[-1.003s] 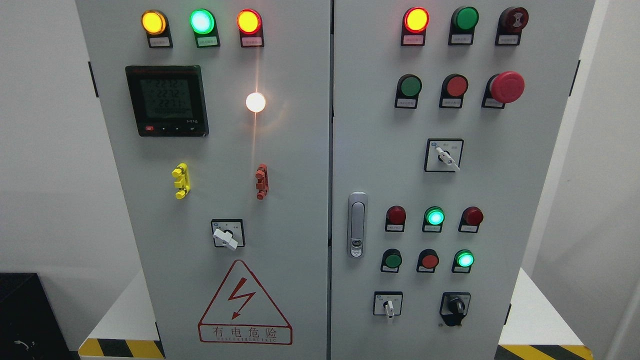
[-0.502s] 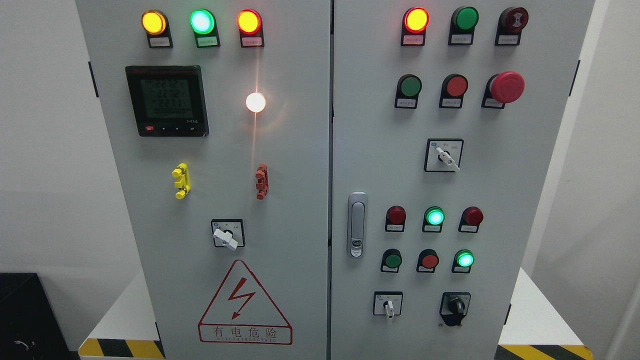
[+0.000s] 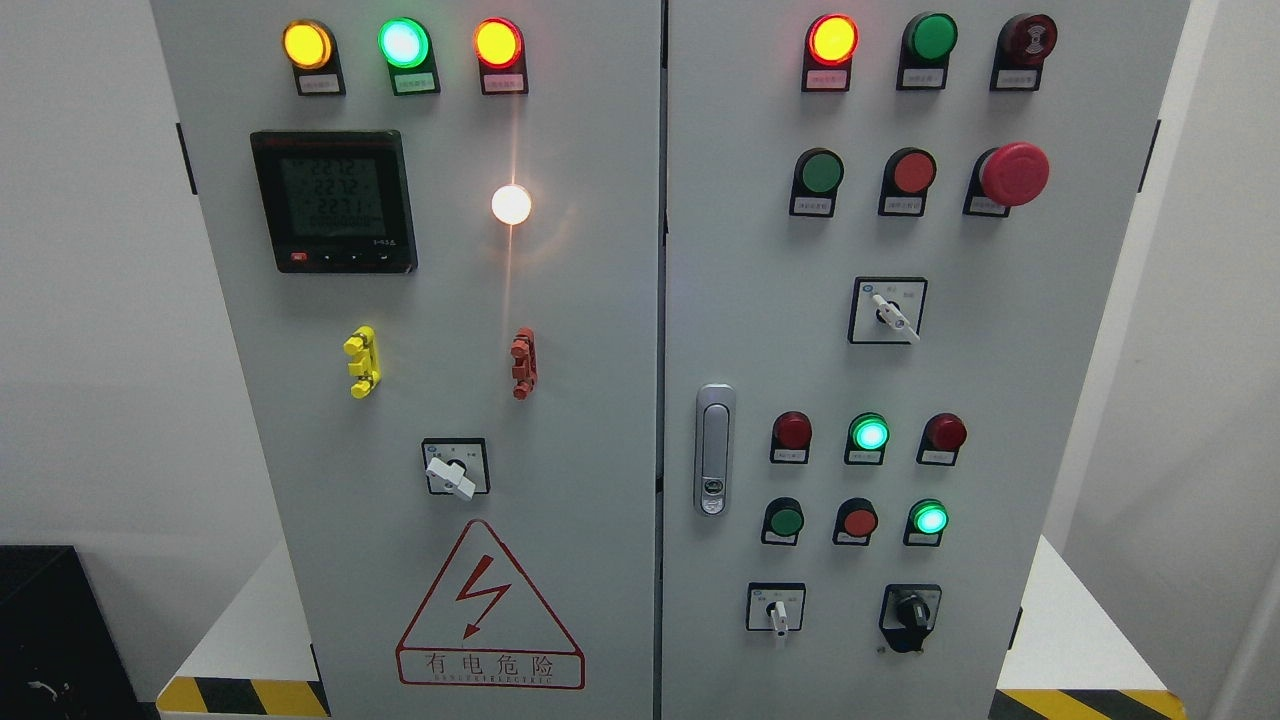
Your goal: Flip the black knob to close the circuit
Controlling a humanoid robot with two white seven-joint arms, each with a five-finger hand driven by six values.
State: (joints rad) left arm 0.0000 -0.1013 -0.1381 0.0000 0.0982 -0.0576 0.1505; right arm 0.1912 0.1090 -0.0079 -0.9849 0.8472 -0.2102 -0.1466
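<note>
The black knob (image 3: 911, 610) sits at the lower right of the right door of a grey electrical cabinet (image 3: 600, 300), on a black surround. Its handle stands roughly upright. To its left is a white-handled selector switch (image 3: 776, 610). Neither of my hands nor arms shows in the head view.
The right door carries a silver door handle (image 3: 714, 450), a red mushroom stop button (image 3: 1013, 173), another white selector (image 3: 889, 312) and rows of red and green lamps and buttons. The left door has a meter display (image 3: 333, 200), a white selector (image 3: 455, 468) and a warning triangle (image 3: 489, 610).
</note>
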